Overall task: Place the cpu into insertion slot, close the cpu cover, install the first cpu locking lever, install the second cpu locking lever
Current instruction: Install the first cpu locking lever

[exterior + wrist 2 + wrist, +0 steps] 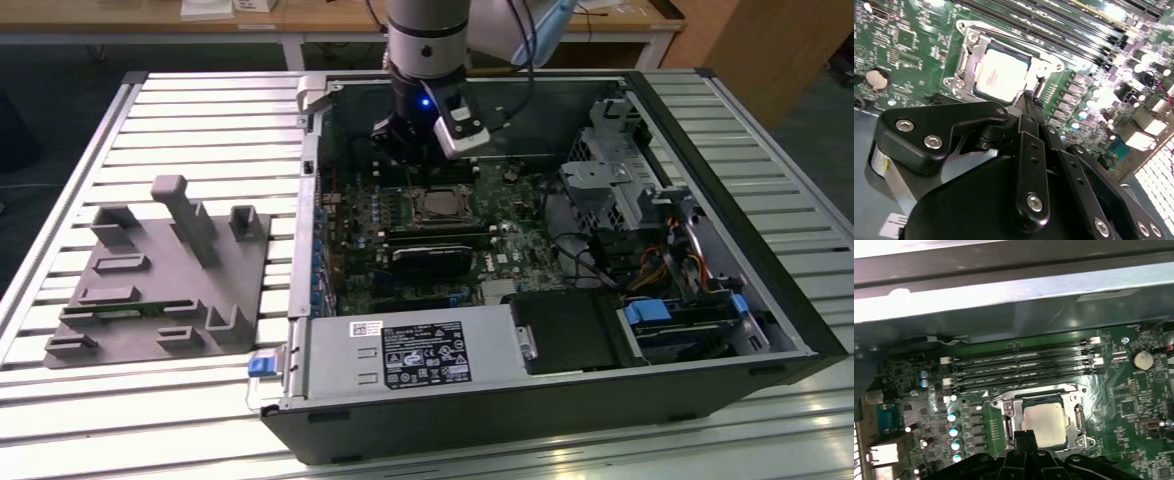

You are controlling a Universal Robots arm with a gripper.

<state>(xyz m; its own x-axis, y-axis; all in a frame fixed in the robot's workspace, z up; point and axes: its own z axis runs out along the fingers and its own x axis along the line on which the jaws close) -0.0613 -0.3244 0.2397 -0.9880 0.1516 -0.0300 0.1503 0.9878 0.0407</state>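
— How are the jaws?
— Pinched narrow, with nothing visible between them. Their tips are at the edge of the insertion slot (999, 407).
— And the cpu (1044, 422)?
— Just beyond the jaws, lying flat in that slot, with the cpu cover (965, 62) down around it.
— Farther out?
— Long memory slots (1019, 365), then the case wall (1004, 295).

In the first wrist view the claw (1024, 436) covers the near rim of the insertion slot (1004, 412) and one edge of the cpu (1044, 421). In the exterior view the arm (427, 50) hides the claw's tips, and the cpu cover (434, 192) is perhaps closed, too small to tell.
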